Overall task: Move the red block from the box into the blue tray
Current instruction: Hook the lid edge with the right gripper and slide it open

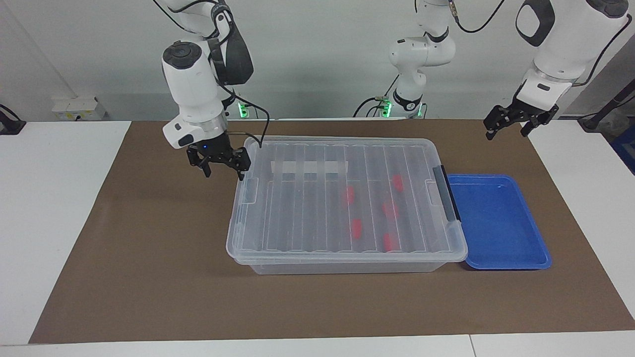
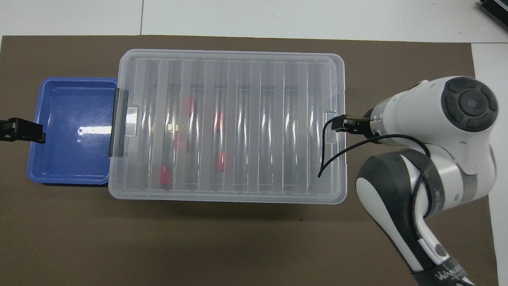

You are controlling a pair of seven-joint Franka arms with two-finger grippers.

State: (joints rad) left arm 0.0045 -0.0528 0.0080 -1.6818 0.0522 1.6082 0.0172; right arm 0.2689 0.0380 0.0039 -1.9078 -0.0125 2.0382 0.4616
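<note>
The clear box [image 1: 297, 218] lies in the middle of the brown mat with its ribbed lid on. Several red blocks show dimly through the lid, in the overhead view [image 2: 221, 159] too. The blue tray [image 1: 501, 223] stands empty against the box's end with the black latch [image 1: 445, 193], toward the left arm's end. My right gripper [image 1: 224, 173] is open and empty, low beside the box's other end. In the overhead view it [image 2: 343, 123] is at that end's rim. My left gripper [image 1: 506, 133] is open and empty, held high, over the tray's outer edge [image 2: 33, 159] in the overhead view.
The brown mat [image 1: 149, 258] covers the table, with white tabletop [image 1: 49, 198] at both ends. A whitish label strip [image 1: 307, 167] shows under the lid. A black cable [image 2: 329, 159] from the right wrist hangs over the box's end.
</note>
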